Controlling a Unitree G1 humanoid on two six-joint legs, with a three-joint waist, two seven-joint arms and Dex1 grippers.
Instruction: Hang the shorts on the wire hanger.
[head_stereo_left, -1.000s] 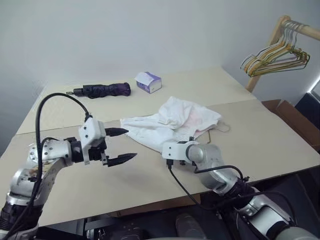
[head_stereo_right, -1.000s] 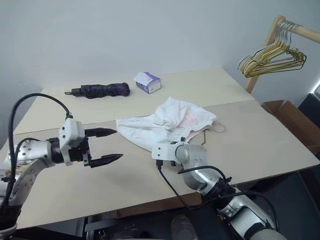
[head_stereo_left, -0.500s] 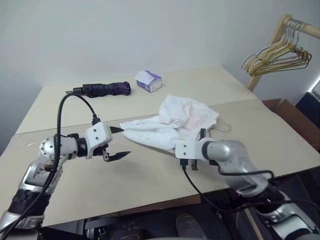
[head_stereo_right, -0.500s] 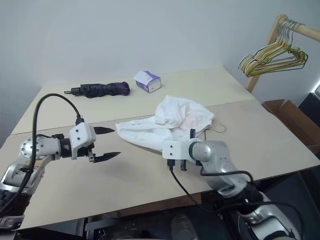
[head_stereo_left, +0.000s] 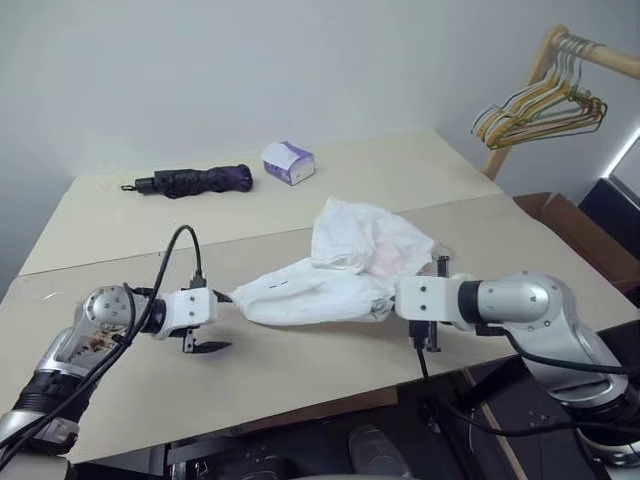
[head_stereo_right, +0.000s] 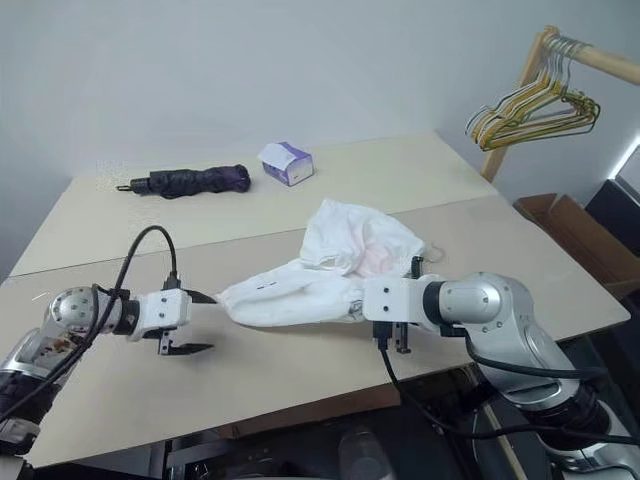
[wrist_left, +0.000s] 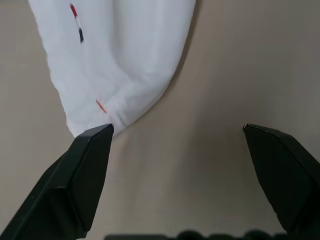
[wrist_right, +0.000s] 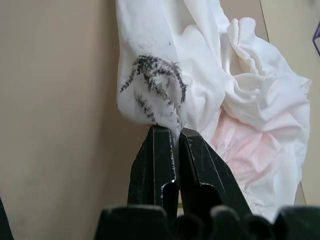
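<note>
Left claw (wrist_left: 177, 132) gaped wide just beside the near end of the shorts (head_stereo_left: 330, 270), stretched lengthwise across the worktop (head_stereo_left: 300, 370) to the right claw (wrist_right: 175, 137), which pinched the far hem shut.

Beige table (head_stereo_left: 330, 180), pale wall (head_stereo_left: 250, 70), wooden rack (head_stereo_left: 525, 90)

Head stereo pair looking down over table (head_stereo_left: 300, 390), wrist cameras close on shorts (wrist_right: 240, 100)

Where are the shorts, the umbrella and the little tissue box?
shorts (head_stereo_left: 335, 270), left eye view, middle of the white cloth.
umbrella (head_stereo_left: 195, 180), left eye view, middle of the folded canopy.
tissue box (head_stereo_right: 285, 163), right eye view, top face.
</note>
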